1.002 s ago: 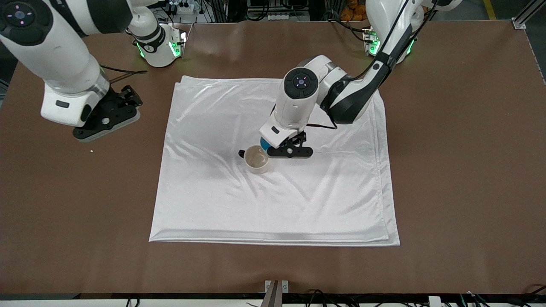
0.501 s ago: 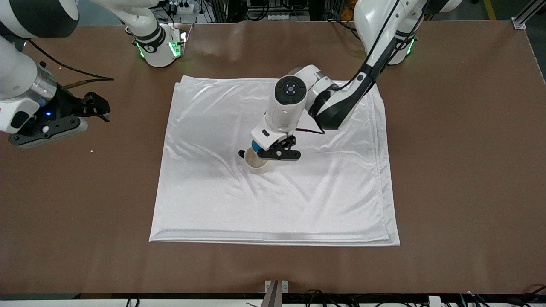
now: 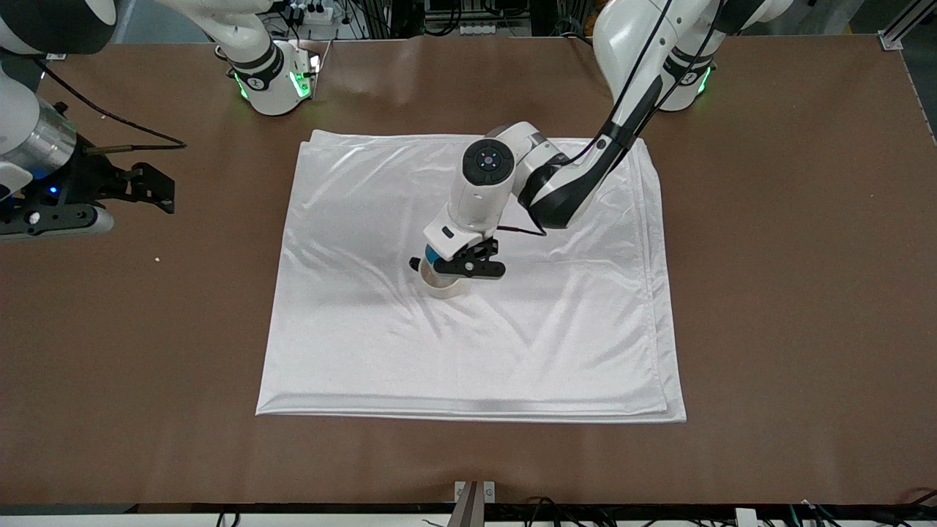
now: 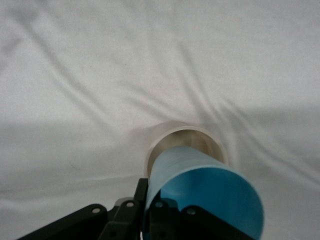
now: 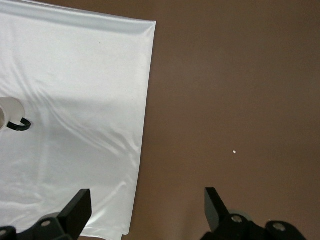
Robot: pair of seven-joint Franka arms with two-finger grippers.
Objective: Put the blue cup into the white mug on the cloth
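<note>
**Blue cup held over the white mug at mid-cloth**

In the front view the left gripper (image 3: 455,265) sits just above the frame's centre, over the white mug (image 3: 443,287), which stands on the cloth (image 3: 468,344). Its fingers are clenched on the blue cup (image 3: 432,255), of which only a small patch of blue shows under the wrist, right above the mug's rim. The mug's dark handle (image 3: 415,263) sticks out toward the right arm's end of the table.

The left wrist view shows the blue cup (image 4: 202,192) large in the lower middle of the frame, tilted with its bright blue inside toward the camera, one dark finger (image 4: 162,220) pressed to its wall. The white mug (image 4: 187,142) opens directly under the cup's base, at the frame's centre; whether cup and mug touch cannot be told. The cloth (image 4: 100,75) wrinkles around the mug.

The right gripper (image 3: 51,212) waits at the left edge of the front view, over the bare brown table (image 3: 790,293). In the right wrist view its fingers (image 5: 77,207) stand apart, released and holding nothing, at the bottom of the frame, with the cloth's edge (image 5: 145,100) and the mug's handle (image 5: 19,125) at the left.
</note>
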